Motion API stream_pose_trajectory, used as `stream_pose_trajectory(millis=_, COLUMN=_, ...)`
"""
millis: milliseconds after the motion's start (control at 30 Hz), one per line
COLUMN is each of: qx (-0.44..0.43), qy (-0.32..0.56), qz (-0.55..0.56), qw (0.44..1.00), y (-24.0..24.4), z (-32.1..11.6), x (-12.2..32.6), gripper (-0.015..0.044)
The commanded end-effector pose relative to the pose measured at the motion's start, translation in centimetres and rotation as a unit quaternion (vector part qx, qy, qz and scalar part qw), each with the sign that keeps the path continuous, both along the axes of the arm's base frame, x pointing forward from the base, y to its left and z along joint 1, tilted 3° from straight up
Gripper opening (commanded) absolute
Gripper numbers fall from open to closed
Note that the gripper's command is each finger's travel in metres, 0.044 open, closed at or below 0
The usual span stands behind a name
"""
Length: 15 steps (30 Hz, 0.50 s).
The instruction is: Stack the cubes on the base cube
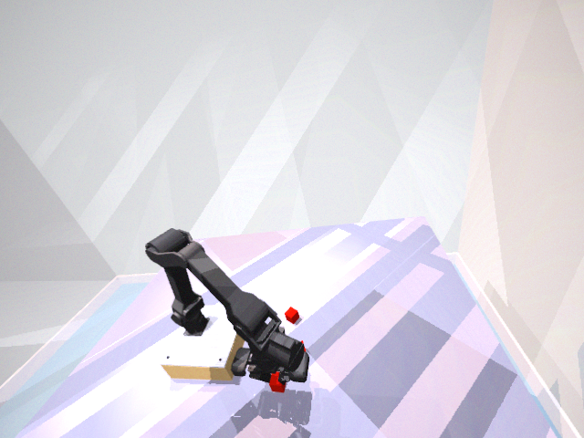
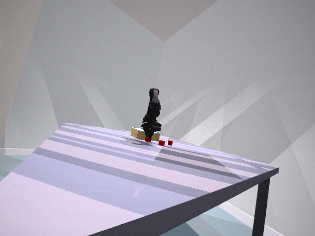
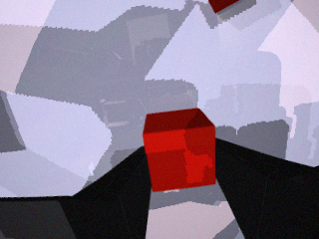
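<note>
My gripper (image 1: 279, 376) (image 2: 148, 137) (image 3: 178, 149) points down at the table and is shut on a red cube (image 1: 276, 383) (image 2: 147, 139) (image 3: 175, 159). One finger is on each side of this cube, which is at or just above the table top. A second red cube (image 2: 161, 142) stands beside it, mostly hidden behind the gripper in the top view. A third red cube (image 1: 292, 315) (image 2: 170, 142) stands farther along. All three look alike, so I cannot tell by looks which is the base cube. Part of another red cube (image 3: 223, 4) shows at the wrist view's top edge.
The arm's base stands on a white-topped block with tan sides (image 1: 203, 372) (image 2: 137, 133), close beside the gripper. The striped table (image 1: 405, 358) (image 2: 107, 177) carries everything; its dark front edge (image 2: 203, 203) shows in the exterior view.
</note>
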<state>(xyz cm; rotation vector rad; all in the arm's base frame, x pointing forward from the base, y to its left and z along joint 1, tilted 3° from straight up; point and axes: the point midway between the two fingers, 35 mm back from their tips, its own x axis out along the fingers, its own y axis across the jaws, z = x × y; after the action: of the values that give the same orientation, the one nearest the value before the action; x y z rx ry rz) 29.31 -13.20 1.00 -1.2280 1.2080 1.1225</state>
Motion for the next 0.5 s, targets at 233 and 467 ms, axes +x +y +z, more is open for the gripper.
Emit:
stream_pose_trajectory(millis=233, qx=-0.001, qy=-0.007, qz=0.002, qw=1.000, y=-0.1, z=3.8, x=0.4, gripper=0.0105)
stream_pose_trajectory(millis=467, qx=-0.001, qy=-0.007, qz=0.002, qw=1.000, y=0.0, z=6.0, x=0.2, gripper=0.0105)
